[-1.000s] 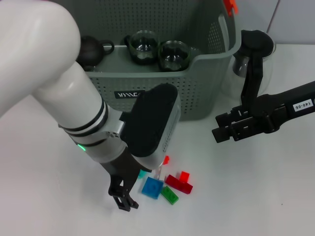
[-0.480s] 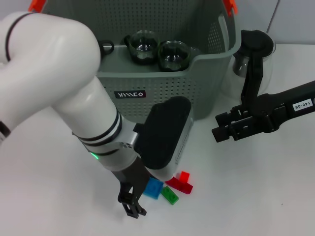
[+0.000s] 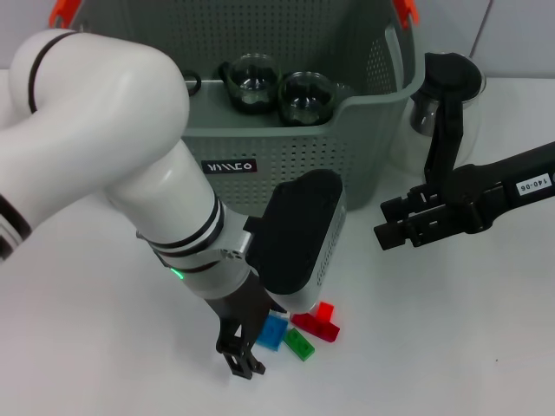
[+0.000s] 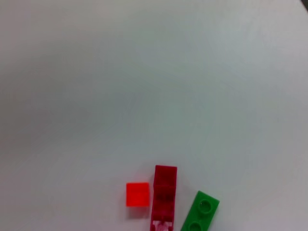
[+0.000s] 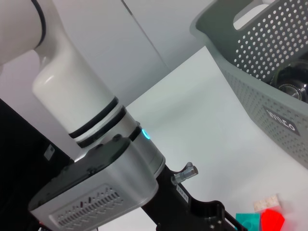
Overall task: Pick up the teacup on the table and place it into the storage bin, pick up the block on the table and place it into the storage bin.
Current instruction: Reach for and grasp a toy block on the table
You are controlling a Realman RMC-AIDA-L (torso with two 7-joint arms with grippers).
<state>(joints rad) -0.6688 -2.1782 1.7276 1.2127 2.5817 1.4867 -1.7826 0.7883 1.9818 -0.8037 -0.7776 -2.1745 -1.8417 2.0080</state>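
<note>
The grey-green storage bin (image 3: pixel 286 147) stands at the back, and its wall (image 5: pixel 269 82) also shows in the right wrist view. Two glass teacups (image 3: pixel 251 74) (image 3: pixel 308 91) sit inside it. Near the table's front lie small blocks: blue (image 3: pixel 273 331), green (image 3: pixel 301 345), dark red (image 3: pixel 314 325) and bright red (image 3: pixel 325 310). My left gripper (image 3: pixel 241 351) hangs low just left of the blue block. The left wrist view shows the bright red block (image 4: pixel 137 194), the dark red block (image 4: pixel 163 197) and the green block (image 4: pixel 199 216). My right gripper (image 3: pixel 403 225) hovers to the right of the bin.
A clear glass vessel (image 3: pixel 425 113) stands on the table right of the bin, partly behind my right arm. My left forearm covers the bin's left half. Bare white table (image 3: pixel 451 347) lies right of the blocks.
My left arm has swung to the right and forward, bringing its gripper lower beside the blue block and covering the dark pot in the bin. The right arm has not moved.
</note>
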